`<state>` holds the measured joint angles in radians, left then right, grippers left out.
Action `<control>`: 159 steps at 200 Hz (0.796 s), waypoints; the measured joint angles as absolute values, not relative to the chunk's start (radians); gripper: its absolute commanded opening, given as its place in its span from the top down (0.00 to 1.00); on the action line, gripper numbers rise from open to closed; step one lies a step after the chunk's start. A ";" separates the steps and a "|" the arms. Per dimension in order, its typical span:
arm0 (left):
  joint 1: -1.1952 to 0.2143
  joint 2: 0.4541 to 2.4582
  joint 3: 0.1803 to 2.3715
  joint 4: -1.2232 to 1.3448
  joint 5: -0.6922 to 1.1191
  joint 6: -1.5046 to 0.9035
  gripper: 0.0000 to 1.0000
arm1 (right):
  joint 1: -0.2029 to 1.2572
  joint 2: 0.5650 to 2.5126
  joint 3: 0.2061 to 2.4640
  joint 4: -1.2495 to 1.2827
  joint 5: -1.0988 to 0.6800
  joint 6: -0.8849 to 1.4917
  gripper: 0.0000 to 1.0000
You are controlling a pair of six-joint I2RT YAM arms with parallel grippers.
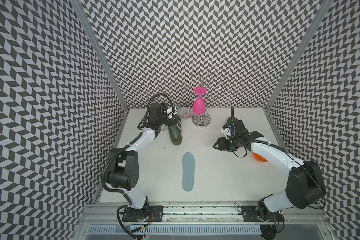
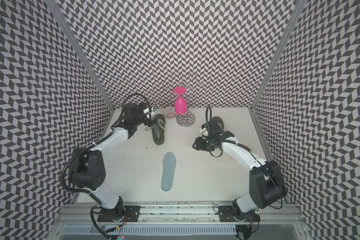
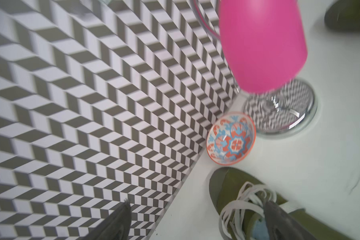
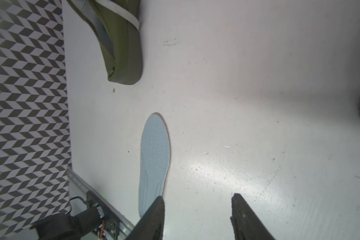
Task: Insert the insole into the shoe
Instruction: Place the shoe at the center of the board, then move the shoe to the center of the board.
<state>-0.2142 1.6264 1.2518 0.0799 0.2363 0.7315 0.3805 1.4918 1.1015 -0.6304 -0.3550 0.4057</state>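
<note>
One light blue insole (image 1: 188, 171) lies flat on the white table (image 1: 227, 182), not in a shoe. Walls with black and white zigzags (image 1: 175, 41) stand all around.

A little way past the insole's toe end sits a green shoe (image 1: 176, 136) with something blue inside. The left gripper (image 3: 197, 203) is over that shoe, spread wide, holding nothing. To the right of the insole's toe hangs the right gripper (image 4: 197, 196), half spread, holding nothing.

A second green shoe (image 2: 217, 122) sits farther back on that side, half hidden.

Far past the insole are one painted bowl (image 1: 185, 113) and one pink glass (image 1: 197, 106), upside down on one wire rack (image 1: 202, 124).
</note>
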 measured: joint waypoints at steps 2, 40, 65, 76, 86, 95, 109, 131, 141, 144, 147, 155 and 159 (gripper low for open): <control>-0.218 1.609 1.247 0.081 0.237 0.706 0.00 | 0.377 1.490 1.102 -0.630 -0.343 0.410 0.45; -0.268 1.456 1.180 0.123 0.301 0.289 0.00 | 0.276 1.471 1.110 -0.614 -0.129 0.422 0.44; -0.228 1.524 1.188 0.091 0.389 0.068 0.00 | 0.174 1.500 1.115 -0.595 -0.039 0.414 0.44; -0.212 1.577 1.205 0.054 0.419 0.000 0.00 | 0.134 1.541 1.130 -0.588 -0.020 0.407 0.44; -0.202 1.610 1.205 0.018 0.423 -0.048 0.00 | 0.107 1.587 1.148 -0.579 -0.003 0.402 0.44; -0.211 1.615 1.187 0.003 0.406 -0.075 0.00 | 0.095 1.632 1.168 -0.575 0.005 0.396 0.44; -0.252 1.598 1.150 -0.017 0.361 -0.107 0.00 | 0.095 1.699 1.209 -0.573 0.008 0.384 0.43; -0.334 1.554 1.114 -0.028 0.305 -0.142 0.00 | 0.098 1.767 1.259 -0.563 0.002 0.373 0.43; -0.366 1.535 1.104 -0.026 0.289 -0.152 0.00 | 0.101 1.784 1.272 -0.559 0.002 0.367 0.43; -0.374 1.530 1.101 -0.024 0.282 -0.154 0.00 | 0.101 1.788 1.274 -0.559 0.004 0.366 0.43; -0.380 1.524 1.098 -0.023 0.278 -0.156 0.00 | 0.101 1.791 1.276 -0.558 0.004 0.365 0.43; -0.389 1.510 1.093 -0.023 0.267 -0.159 0.00 | 0.102 1.800 1.280 -0.554 0.007 0.362 0.43; -0.392 1.504 1.092 -0.024 0.260 -0.161 0.00 | 0.102 1.802 1.280 -0.552 0.009 0.361 0.43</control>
